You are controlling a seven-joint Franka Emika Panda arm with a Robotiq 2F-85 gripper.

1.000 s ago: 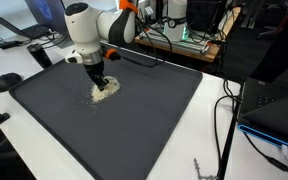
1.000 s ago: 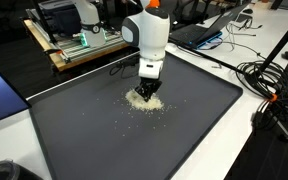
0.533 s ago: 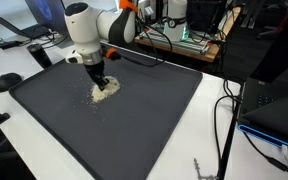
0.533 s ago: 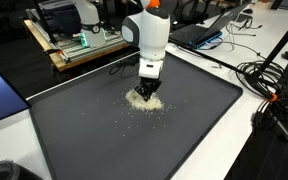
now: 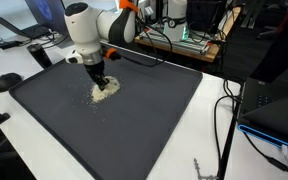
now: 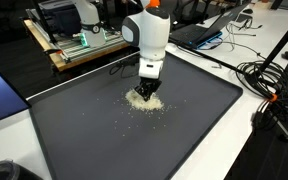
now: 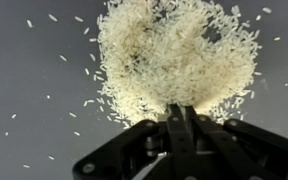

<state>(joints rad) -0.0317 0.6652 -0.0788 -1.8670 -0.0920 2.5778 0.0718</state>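
Gripper point(image 7: 184, 112): fingers pressed together, nothing visible between them, so it reads as closed and empty. The tips sit right at the near edge of the rice pile point(image 7: 174, 55); the wrist view can't confirm whether they touch the grains or hover just above.

In both exterior views the gripper point(image 5: 101, 82) point(image 6: 147, 92) points straight down, with the arm upright above it. The rice pile point(image 5: 105, 91) point(image 6: 144, 100) is directly under and around the tips.

The pile is a rough round heap, dense in the middle and ragged at the rim. Loose grains point(image 7: 54, 90) are scattered on the side away from the heap, and a few more strays point(image 6: 124, 122) lie near the pile in an exterior view.

All of it lies on a dark mat point(image 5: 134, 120) point(image 6: 104, 140), with the pile toward the mat's far half, nearer the robot base. The mat sits on a white table point(image 5: 212, 120).

Cables point(image 5: 224, 115) run along the table edge beside the mat. A laptop point(image 6: 199, 33) sits past the mat's far corner, well apart from the rice.
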